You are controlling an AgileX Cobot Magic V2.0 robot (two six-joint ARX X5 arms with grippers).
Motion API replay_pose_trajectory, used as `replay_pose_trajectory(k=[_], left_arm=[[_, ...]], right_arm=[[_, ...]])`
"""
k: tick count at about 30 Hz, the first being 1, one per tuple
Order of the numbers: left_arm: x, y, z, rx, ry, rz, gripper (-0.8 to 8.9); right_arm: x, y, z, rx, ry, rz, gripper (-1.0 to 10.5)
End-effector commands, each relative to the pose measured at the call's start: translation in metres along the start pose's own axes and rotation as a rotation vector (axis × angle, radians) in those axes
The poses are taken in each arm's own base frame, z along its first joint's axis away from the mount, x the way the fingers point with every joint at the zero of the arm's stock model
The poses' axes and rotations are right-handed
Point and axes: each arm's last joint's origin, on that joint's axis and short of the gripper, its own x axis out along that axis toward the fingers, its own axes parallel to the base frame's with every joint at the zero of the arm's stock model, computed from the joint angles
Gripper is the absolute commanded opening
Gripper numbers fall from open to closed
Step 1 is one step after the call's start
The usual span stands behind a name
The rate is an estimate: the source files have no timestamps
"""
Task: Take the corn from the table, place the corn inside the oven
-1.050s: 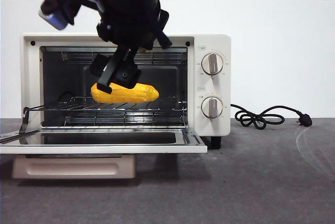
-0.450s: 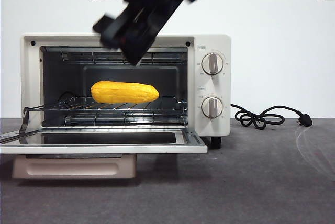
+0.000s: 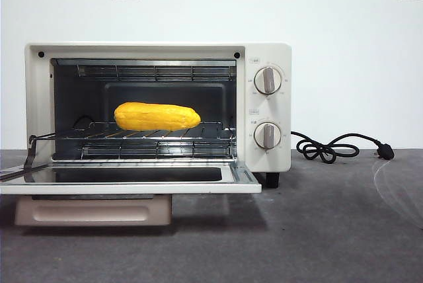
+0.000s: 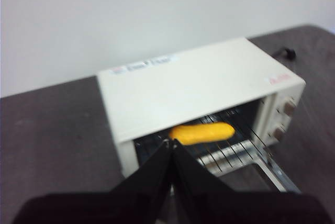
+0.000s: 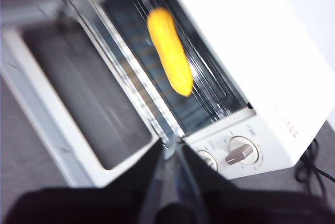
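While corn (image 3: 157, 116) lies on oven (image 3: 268, 111) rack, left end effector (image 4: 171, 144) closed, right end effector (image 5: 168, 148) blurred, seemingly together.

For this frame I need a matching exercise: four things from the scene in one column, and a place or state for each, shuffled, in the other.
Things:
1. Glossy yellow-orange corn cob
2. Dark glass oven door
3. Black power cord
4. Left claw

Places or states:
A. Folded down flat, open
B. Coiled on the dark grey table, beside the cream-white toaster oven, unplugged
C. Lying on the wire rack inside the oven
D. Shut, empty, raised above the oven

Pairs: 1-C, 2-A, 3-B, 4-D
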Motion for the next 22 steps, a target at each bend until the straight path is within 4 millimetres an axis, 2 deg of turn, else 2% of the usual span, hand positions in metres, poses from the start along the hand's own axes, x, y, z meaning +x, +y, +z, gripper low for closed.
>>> replay_pose_trajectory(k=[1,6,14,17,22], left_arm=[[0.012,-0.006,0.002,0.045,0.024,-0.052,-0.09],[0.032,-0.017,0.002,0.107,0.107,-0.187,-0.09],[0.056,-0.019,-0.003,0.078,0.188,-0.279,-0.09],[0.069,-0.014,-0.015,0.034,0.223,-0.301,-0.09],[0.091,0.007,-0.050,-0.082,0.343,-0.272,-0.09]], right_arm=[[-0.023,-0.010,-0.002,0.051,-0.084,0.060,-0.1],[-0.054,-0.033,-0.014,0.111,-0.163,0.099,-0.1],[-0.065,-0.058,-0.043,0.188,-0.060,0.126,-0.1],[-0.063,-0.068,-0.049,0.241,-0.065,0.174,-0.1],[-0.060,-0.080,-0.055,0.302,-0.100,0.238,-0.1]])
